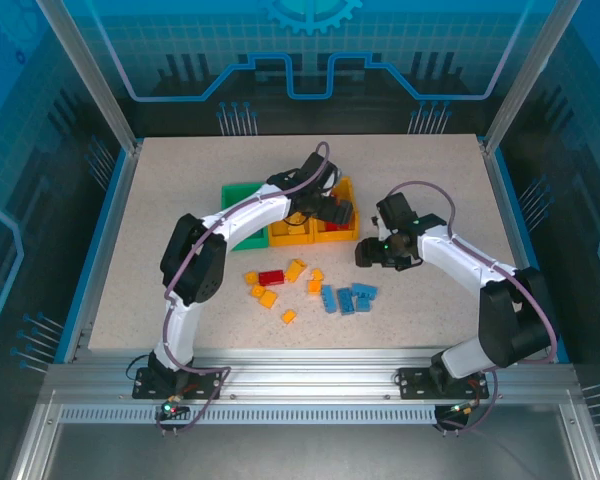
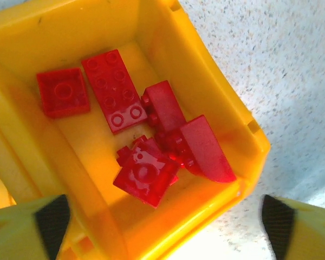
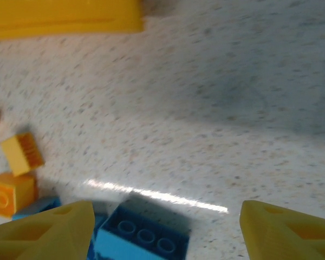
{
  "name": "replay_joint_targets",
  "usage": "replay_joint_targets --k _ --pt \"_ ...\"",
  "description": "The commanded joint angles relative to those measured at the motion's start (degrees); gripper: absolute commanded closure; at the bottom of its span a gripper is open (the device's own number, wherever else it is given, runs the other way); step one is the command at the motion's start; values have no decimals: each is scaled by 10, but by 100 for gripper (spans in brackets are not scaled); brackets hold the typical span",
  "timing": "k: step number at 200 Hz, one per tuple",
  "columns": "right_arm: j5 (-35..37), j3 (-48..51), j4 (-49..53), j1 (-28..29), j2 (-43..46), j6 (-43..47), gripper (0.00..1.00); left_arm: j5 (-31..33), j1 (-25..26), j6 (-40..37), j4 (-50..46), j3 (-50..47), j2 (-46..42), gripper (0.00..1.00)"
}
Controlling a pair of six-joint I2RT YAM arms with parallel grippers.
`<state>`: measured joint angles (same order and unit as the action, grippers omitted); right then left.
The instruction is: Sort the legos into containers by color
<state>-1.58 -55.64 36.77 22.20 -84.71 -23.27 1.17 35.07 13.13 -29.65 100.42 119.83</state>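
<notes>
Left gripper point(image 2: 165, 230): released, fingers point(image 2: 51, 216) spread wide with nothing between them; it hangs over the right-hand bin point(image 2: 206, 70).
Right-hand bin contents: red legos point(image 2: 114, 89) only, about five. There is one long brick, two square pieces and a sloped piece, all lying loose on the floor of the bin.
Right gripper point(image 3: 168, 233): open and empty, low over the table point(image 3: 206, 108). A blue brick point(image 3: 143, 235) lies under the gap, unclasped.
Containers: three joined in a row at mid-table, with the green bin point(image 1: 238, 192) on the left, the middle bin point(image 1: 288, 237) orange-yellow, and the right-hand bin under the left gripper.
Loose legos: lying in front of the bins. One red brick point(image 1: 271, 277) sits among the yellow-orange bricks point(image 1: 296, 269). The blue cluster point(image 1: 346, 299) is to their right, near the right gripper.
</notes>
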Motion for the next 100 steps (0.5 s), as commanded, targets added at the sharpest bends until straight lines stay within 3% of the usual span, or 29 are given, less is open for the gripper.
replay_joint_targets --k 1,34,60,100 --pt "-11 4 32 37 13 49 28 -25 -3 40 27 -33 -72 1" --pt "61 -13 98 104 18 175 28 -28 -20 72 36 -106 -143 1" --pt "115 -6 73 135 27 283 27 -44 -53 110 61 -193 -200 1" --pt "85 -8 78 129 1 397 29 -40 -104 134 59 -306 -282 1"
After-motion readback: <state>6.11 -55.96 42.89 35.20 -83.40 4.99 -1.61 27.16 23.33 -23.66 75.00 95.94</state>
